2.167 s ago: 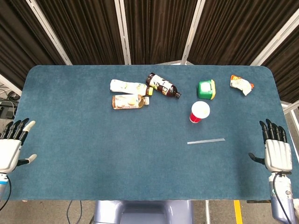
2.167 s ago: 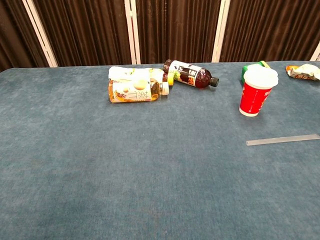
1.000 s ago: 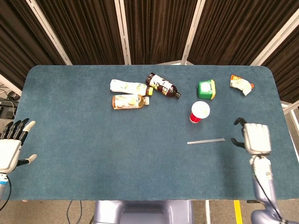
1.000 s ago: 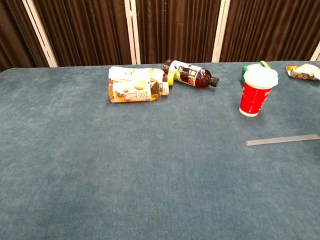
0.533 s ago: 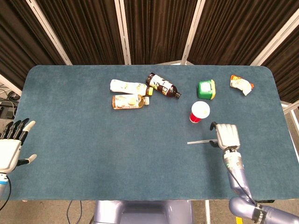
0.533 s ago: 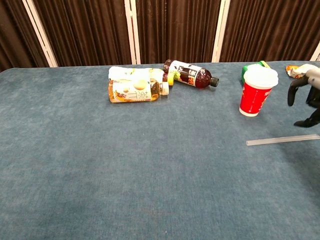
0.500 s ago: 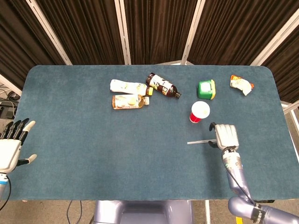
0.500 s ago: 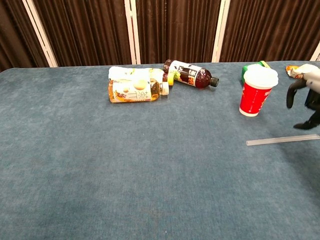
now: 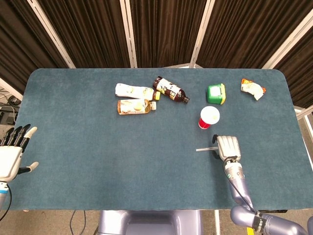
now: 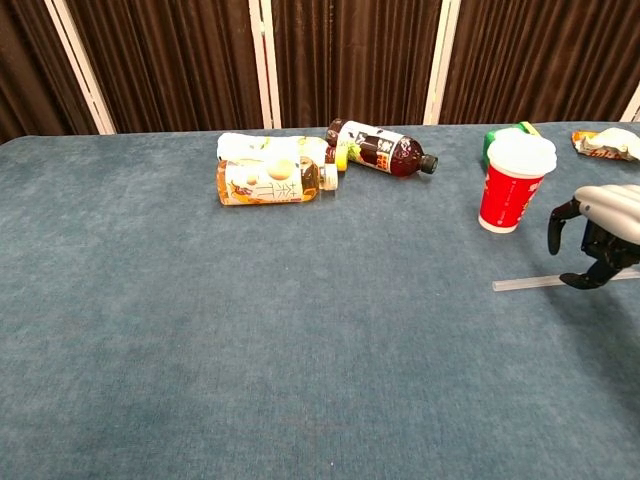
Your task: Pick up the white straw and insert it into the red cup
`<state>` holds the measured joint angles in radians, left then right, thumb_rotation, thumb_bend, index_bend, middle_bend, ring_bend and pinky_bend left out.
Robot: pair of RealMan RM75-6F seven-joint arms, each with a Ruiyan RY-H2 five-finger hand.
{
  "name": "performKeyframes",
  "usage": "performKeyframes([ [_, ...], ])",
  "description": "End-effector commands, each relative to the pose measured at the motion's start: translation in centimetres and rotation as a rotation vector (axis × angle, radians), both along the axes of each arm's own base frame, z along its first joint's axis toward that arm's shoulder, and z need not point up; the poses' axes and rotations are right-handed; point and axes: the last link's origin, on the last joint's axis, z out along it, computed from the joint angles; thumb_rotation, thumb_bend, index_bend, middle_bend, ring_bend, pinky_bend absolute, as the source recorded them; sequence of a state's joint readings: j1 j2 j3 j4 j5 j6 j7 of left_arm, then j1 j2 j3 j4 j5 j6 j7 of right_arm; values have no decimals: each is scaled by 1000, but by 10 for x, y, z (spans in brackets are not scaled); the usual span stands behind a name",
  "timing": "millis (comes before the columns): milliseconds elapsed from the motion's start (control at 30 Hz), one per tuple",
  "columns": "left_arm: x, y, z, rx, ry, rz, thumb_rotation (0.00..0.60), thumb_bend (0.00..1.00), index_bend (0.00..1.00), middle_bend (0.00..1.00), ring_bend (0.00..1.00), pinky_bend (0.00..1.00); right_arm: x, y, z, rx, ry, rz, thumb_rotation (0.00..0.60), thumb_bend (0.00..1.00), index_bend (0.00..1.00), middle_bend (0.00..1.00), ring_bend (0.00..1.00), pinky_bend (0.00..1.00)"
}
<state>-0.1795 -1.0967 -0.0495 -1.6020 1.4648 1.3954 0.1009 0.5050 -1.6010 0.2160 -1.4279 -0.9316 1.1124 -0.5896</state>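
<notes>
The white straw (image 9: 204,148) lies flat on the blue table (image 9: 88,147), running left to right, just in front of the red cup (image 9: 209,117). The cup stands upright with its white lid on, a short gap between it and the straw. My right hand (image 9: 228,147) hangs palm-down over the right end of the straw, covering that end in the head view. In the chest view its dark fingers (image 10: 556,226) curl downward, spread apart, and one fingertip comes down right at the straw, though I cannot tell whether it touches. The hand holds nothing.

Behind the cup sits a green container (image 9: 215,93), close to it. Further right, near the far edge, lies a crumpled snack packet (image 9: 252,88), well apart from the straw. To the left of the cup are three items lying on their sides in a cluster: a dark bottle (image 9: 170,90), a yellow-labelled bottle (image 9: 135,106), and a white bottle (image 9: 133,90) behind it. Nothing lies between my right hand and the cup.

My left hand (image 9: 11,155) rests off the table's left edge, fingers extended and apart, empty.
</notes>
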Motion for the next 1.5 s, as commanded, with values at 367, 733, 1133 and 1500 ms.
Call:
performKeyframes([
  [367, 0, 0, 0, 0, 0, 0, 600, 49, 0, 0, 0, 0, 2, -4, -17, 27, -16, -4, 600, 307, 464, 1000, 819, 672],
  [733, 0, 0, 0, -1, 0, 0, 600, 48, 0, 0, 0, 0, 7, -5, -27, 28, -29, 6, 600, 313, 511, 1000, 820, 673],
  [1133, 0, 0, 0, -1, 0, -1, 600, 47, 0, 0, 0, 0, 5, -7, -30, 36, -29, -4, 600, 374, 512, 1000, 820, 673],
  [1500, 0, 0, 0, -2, 0, -1, 600, 50, 0, 0, 0, 0, 4, -6, -33, 62, -15, -11, 600, 393, 512, 1000, 820, 672],
])
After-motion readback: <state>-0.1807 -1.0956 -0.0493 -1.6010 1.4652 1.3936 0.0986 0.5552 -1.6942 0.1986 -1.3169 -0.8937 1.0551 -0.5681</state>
